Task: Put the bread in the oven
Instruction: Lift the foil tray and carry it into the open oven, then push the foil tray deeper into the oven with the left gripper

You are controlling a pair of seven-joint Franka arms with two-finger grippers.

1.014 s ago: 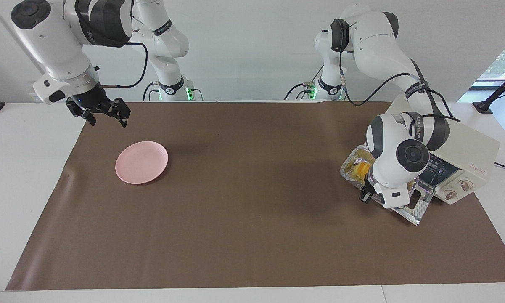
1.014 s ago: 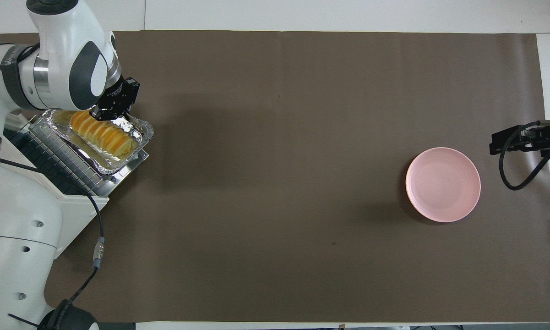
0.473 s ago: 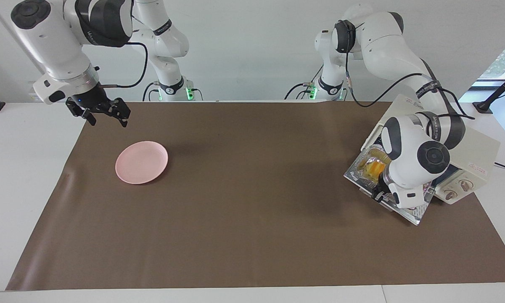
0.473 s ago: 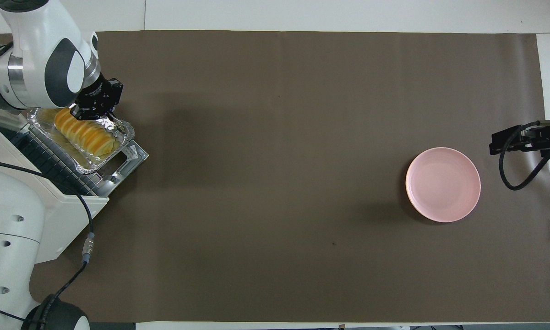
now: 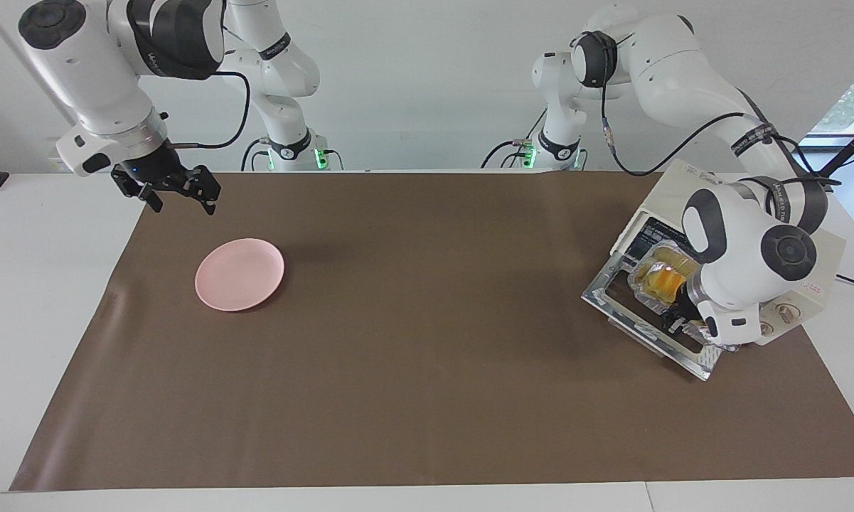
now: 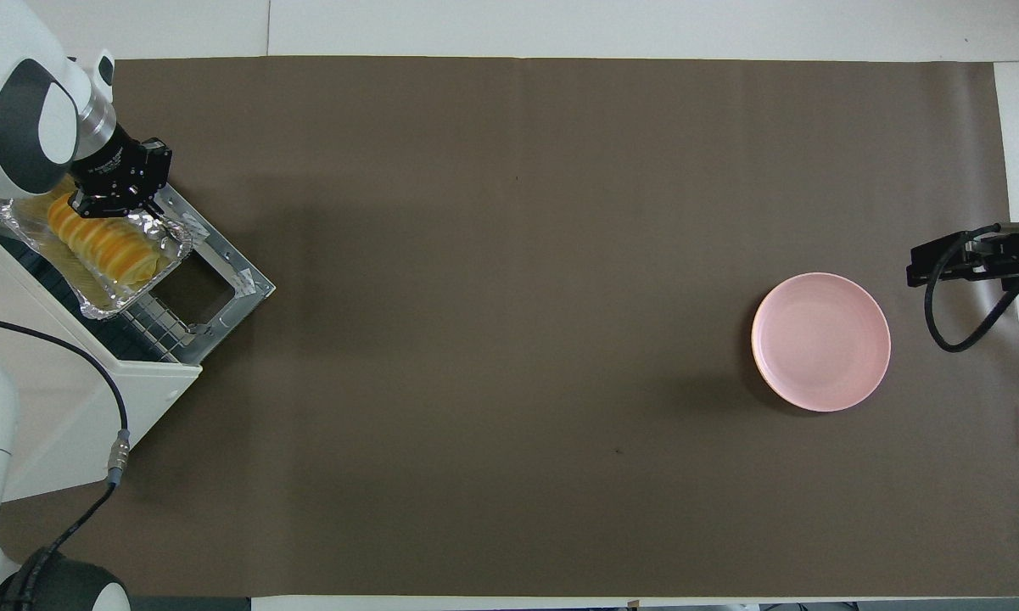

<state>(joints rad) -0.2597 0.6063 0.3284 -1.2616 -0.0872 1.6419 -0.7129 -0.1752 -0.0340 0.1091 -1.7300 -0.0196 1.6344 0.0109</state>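
Left gripper (image 6: 112,197) pinched shut on foil tray (image 6: 93,299) rim, sliding it into oven (image 5: 818,267) over dropped door (image 5: 629,323); bread (image 6: 102,246) rides in tray just beside gripper. Right gripper (image 5: 178,192) waits spread open, holding nothing, above worktop (image 5: 427,398) near pink plate (image 5: 239,274).

No text can be made out. Small red mark on the oven (image 5: 810,286) side and lettering on the arm bands, both too small to read.
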